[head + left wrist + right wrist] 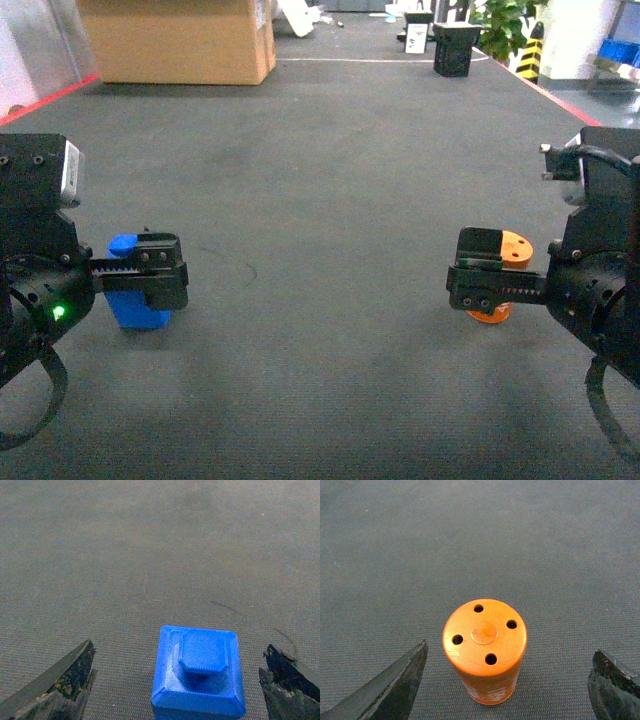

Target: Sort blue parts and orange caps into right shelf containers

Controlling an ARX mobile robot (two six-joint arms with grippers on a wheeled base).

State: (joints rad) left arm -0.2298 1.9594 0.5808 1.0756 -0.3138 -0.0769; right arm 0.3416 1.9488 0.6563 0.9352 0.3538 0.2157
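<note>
Standing between each wide-open, empty hand's fingers: blue part in left hand, orange cap in right hand.

A dark grey, finely textured mat covers the whole table, marked with a few faint scuffs. Red tape edges the mat on the left, and a matching red strip runs along the right. Just beyond the mat's far left end stands a large cardboard box. Right of the box sit a black bin and a small white sign. Behind the bin grows a green plant, beside a yellow-and-black striped post.
</note>
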